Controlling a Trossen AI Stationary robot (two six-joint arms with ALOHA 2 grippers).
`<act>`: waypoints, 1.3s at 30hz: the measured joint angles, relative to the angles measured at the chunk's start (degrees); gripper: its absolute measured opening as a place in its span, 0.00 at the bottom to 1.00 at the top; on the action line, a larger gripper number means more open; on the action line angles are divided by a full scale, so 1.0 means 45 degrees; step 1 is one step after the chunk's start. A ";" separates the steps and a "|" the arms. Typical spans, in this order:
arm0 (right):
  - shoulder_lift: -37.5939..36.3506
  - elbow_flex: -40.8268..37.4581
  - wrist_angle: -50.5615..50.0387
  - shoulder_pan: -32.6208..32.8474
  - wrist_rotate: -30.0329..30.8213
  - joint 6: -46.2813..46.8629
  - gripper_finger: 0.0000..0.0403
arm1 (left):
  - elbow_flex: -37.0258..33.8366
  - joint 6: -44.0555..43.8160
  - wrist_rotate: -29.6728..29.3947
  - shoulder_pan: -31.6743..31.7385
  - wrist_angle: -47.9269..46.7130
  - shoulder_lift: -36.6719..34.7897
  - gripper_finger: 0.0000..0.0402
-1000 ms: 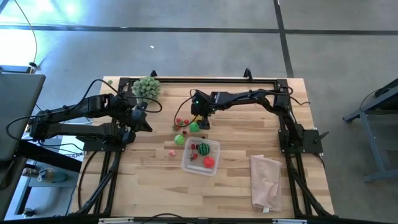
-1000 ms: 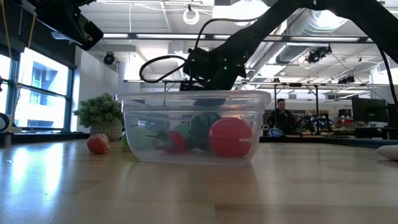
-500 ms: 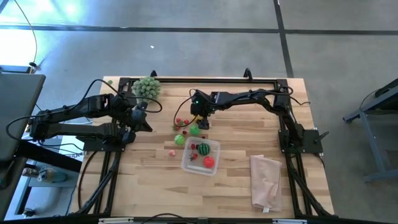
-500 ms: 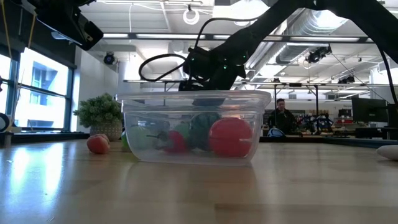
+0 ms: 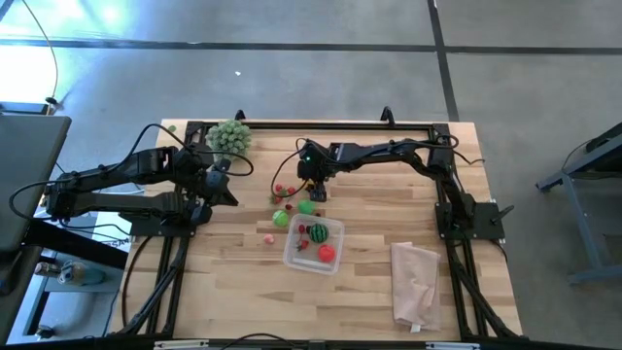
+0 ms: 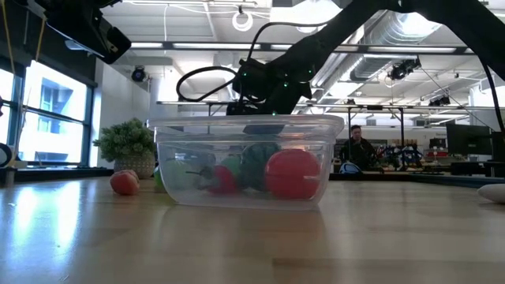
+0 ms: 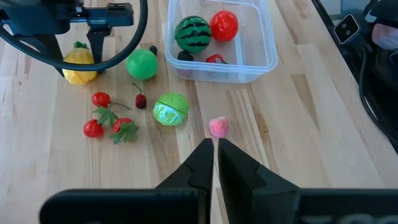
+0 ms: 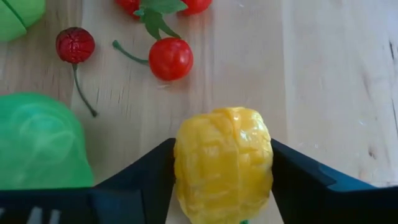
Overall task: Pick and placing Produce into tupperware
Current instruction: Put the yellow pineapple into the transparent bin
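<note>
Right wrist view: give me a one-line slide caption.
Right gripper closes on the yellow toy fruit, with a cherry tomato and green ball nearby.

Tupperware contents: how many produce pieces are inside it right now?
4 visible in the tupperware: striped watermelon, red ball, a small dark piece, a red piece by the near wall. More may be hidden.
</note>
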 joint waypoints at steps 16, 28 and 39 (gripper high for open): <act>0.0000 0.0000 0.0034 0.0000 -0.0005 -0.0005 0.48 | -0.0003 0.0002 0.0000 0.0001 0.0004 -0.0002 0.04; -0.0710 -0.0005 0.0143 0.0044 0.0350 -0.0005 0.48 | -0.0001 0.0000 -0.0005 0.0000 0.0004 0.0000 0.04; -0.2787 -0.0005 -0.0443 0.0515 0.0909 -0.0004 0.48 | -0.0002 0.0001 0.0000 0.0003 0.0003 -0.0001 0.04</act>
